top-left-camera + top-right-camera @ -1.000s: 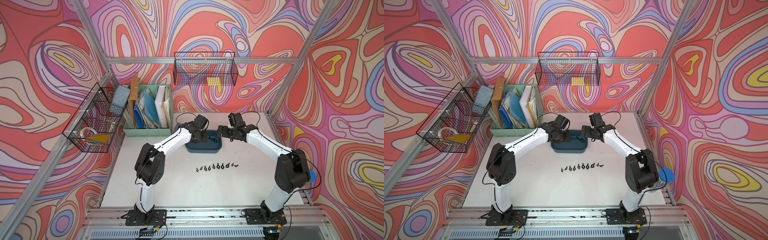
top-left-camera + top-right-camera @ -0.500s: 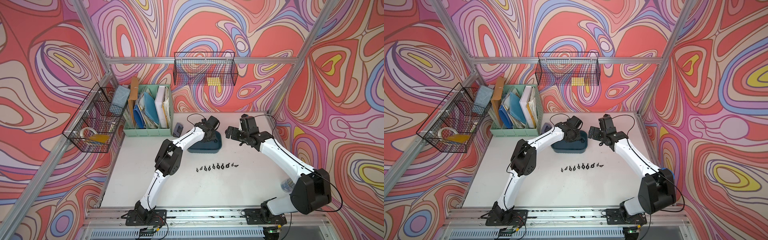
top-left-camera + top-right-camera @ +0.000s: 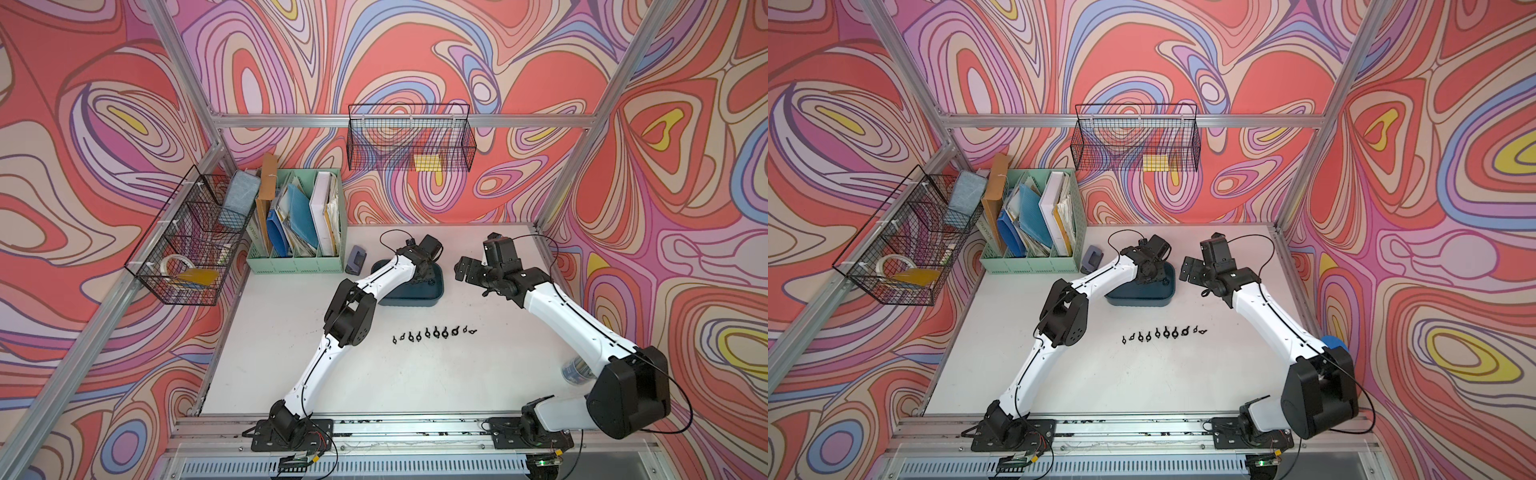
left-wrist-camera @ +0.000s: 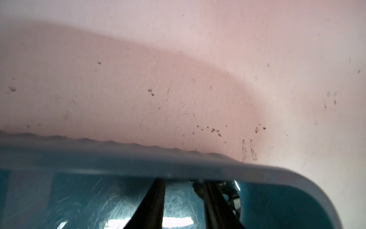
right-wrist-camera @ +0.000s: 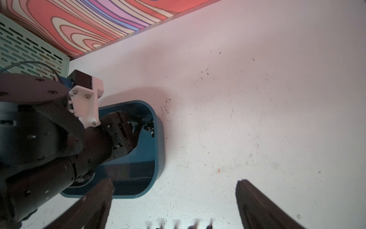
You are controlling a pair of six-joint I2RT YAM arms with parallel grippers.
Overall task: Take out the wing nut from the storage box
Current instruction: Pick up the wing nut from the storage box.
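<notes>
The dark teal storage box (image 3: 409, 300) (image 3: 1140, 301) stands at mid-table in both top views. My left gripper (image 3: 424, 276) (image 3: 1152, 276) reaches down inside it at its right end. In the left wrist view, below the box rim (image 4: 138, 158), the left gripper (image 4: 182, 184) shows its fingers a little apart, with bare box floor between them. Small dark wing nuts (image 4: 231, 195) (image 5: 149, 126) lie in the box corner against the outer side of one finger. My right gripper (image 3: 463, 270) (image 5: 175, 182) hangs wide open and empty over the table, right of the box.
Several wing nuts (image 3: 434, 332) (image 3: 1163, 332) lie in a row in front of the box. A mint-green file organiser (image 3: 297, 232) and a small grey punch (image 3: 355, 259) stand at the back left. Black wire baskets (image 3: 409, 139) (image 3: 189, 237) hang on the walls.
The left gripper has moved right, to the box's right end, and the left elbow has swung forward. The right gripper has drawn back to the right, away from the box, still wide open.
</notes>
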